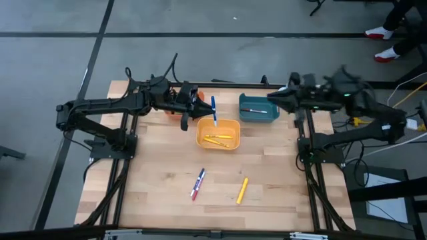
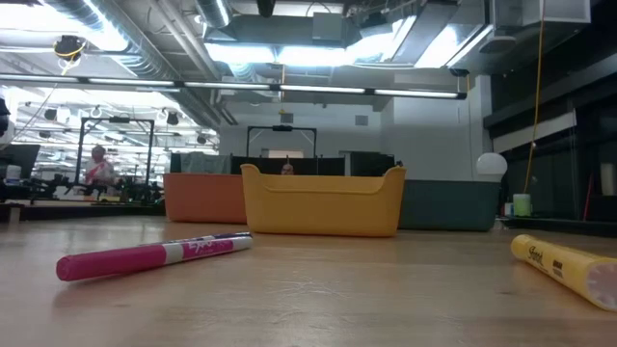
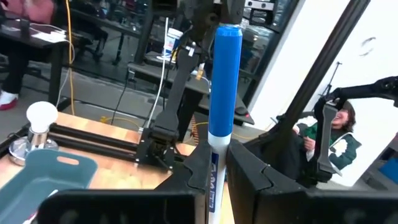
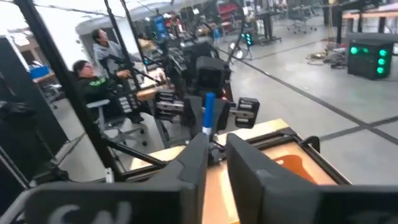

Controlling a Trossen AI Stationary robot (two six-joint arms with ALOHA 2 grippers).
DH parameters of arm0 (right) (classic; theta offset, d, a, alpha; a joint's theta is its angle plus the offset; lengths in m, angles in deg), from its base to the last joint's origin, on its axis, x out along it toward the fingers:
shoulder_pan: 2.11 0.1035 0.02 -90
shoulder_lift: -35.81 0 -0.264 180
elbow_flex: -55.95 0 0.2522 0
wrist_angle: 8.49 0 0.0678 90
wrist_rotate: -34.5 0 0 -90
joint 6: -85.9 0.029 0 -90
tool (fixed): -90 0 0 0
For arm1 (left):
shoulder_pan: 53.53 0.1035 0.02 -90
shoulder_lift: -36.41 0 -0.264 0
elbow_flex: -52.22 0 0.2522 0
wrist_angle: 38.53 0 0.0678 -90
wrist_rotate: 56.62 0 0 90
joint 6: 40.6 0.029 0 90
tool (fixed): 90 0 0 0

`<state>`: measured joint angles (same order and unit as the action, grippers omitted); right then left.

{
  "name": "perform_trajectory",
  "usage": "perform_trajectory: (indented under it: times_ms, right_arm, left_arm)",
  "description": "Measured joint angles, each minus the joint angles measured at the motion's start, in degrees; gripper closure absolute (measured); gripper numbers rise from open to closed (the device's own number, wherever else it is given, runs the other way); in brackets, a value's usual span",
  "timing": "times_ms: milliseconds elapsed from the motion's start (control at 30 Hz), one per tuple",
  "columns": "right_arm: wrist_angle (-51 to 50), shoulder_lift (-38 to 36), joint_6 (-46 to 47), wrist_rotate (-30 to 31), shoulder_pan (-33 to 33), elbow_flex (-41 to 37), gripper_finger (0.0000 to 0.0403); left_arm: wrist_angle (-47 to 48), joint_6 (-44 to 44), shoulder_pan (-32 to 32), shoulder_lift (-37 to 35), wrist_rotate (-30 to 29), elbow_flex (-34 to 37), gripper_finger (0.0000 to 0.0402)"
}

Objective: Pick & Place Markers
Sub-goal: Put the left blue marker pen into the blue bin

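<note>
My left gripper (image 1: 199, 109) hangs over the table's far middle, shut on a blue-capped white marker (image 3: 224, 87), just beyond the yellow bin (image 1: 233, 127), which holds yellow markers (image 1: 217, 139). The orange bin (image 2: 202, 198) stands to the yellow bin's left. The teal bin (image 1: 257, 115) on its right holds one marker (image 1: 253, 110). My right gripper (image 4: 214, 146) hovers at the teal bin's right end with a narrow empty gap between its fingers. A pink-and-blue marker (image 1: 198, 183) and a yellow marker (image 1: 242, 190) lie flat on the wood nearer the front. My left gripper pinches the marker's white barrel (image 3: 213, 171), just below the blue cap, between its two fingers. The fingers reach level from the table's left and lie across the marker. The marker is lifted clear of table and bins, and its capped end sticks out well past the fingers.
The three bins stand in a row along the far side of the table. Bare wood (image 1: 160, 167) lies around the two loose markers. People sit at desks (image 4: 93, 74) beyond the table, and dark frame posts (image 3: 323, 68) rise at its sides.
</note>
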<state>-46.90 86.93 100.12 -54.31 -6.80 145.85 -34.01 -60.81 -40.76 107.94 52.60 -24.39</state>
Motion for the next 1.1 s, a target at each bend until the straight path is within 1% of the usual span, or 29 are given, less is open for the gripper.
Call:
perform_trajectory:
  times_ms: [200, 367, 533, 667, 800, 900, 1100]
  right_arm:
    - [2.2, 3.7, 1.3, 2.9, 0.0, 0.0, 0.0277]
    - [4.8, 7.1, 2.5, 2.8, 0.0, 0.0, 0.0223]
    - [8.4, 10.6, 2.3, 1.2, 0.0, 0.0, 0.0186]
    - [11.6, 13.4, 3.6, 1.2, 0.0, 0.0, 0.0171]
    - [15.9, 16.0, 4.7, 0.5, -0.8, 0.0, 0.0168]
    - [16.8, 17.3, 4.9, -0.8, -1.8, 0.0, 0.0168]
    - [18.3, 19.4, 4.5, -0.8, -3.0, 0.0, 0.0168]
  left_arm:
    - [0.0, 1.2, 0.2, -1.3, 0.3, 0.0, 0.0378]
    - [0.1, 3.0, 0.4, -1.5, 0.4, 0.0, 0.0378]
    - [0.0, 3.3, 0.5, -1.4, 0.4, 0.0, 0.0378]
    - [0.1, 3.1, 0.5, -1.3, 0.5, 0.0, 0.0378]
    - [0.1, 3.1, 1.1, -1.3, 0.4, 0.0, 0.0378]
    - [0.1, 3.0, 1.8, -1.3, 0.3, 0.0, 0.0378]
    - [0.3, 3.4, 2.0, -1.3, 0.4, 0.0, 0.0378]
